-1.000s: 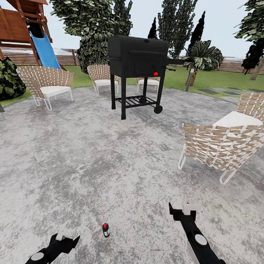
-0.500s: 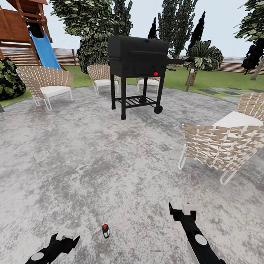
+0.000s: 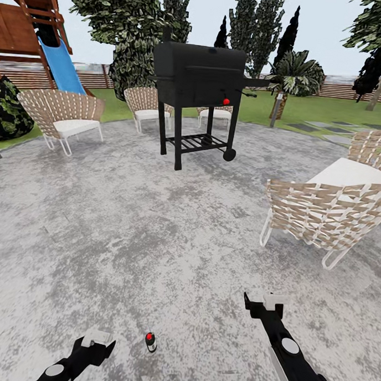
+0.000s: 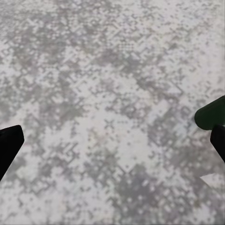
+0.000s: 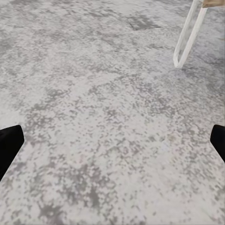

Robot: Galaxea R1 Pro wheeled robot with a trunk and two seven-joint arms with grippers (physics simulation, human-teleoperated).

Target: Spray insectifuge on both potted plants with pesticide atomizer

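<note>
Pesticide atomizer (image 3: 150,342): the small dark bottle with the red top is standing upright on the paving, just to the right of the left gripper and well to the left of the right gripper, with nothing touching it.
Patio (image 3: 155,228): the mottled grey paving is stretching out beyond both grippers and is lying under the fingers in both wrist views.
Grill (image 3: 197,96): the black grill is standing far ahead of both grippers, its red knob facing the robot.
Woven chair (image 3: 328,210): it is sitting ahead of the right gripper and off to its right; a pale leg of it (image 5: 189,33) is showing past that gripper in the right wrist view.
Right gripper (image 3: 266,302): it is hanging above the paving with its fingers spread wide and holding nothing.
Left gripper (image 3: 97,341): it is hovering low with its fingers parted and nothing between them; a dark green rounded edge (image 4: 211,112) is showing near one finger in its wrist view, probably the bottle, though I cannot tell for sure.
Step in hand: judging by the layout, the robot is closing in on the bottle, and the pick-up is not yet done.
Next move: it is calling for the left gripper to shift sideways to the right, straddle the bottle below its red top and close on it without tipping it.
Potted plants: spraying is waiting until the bottle is in hand.
</note>
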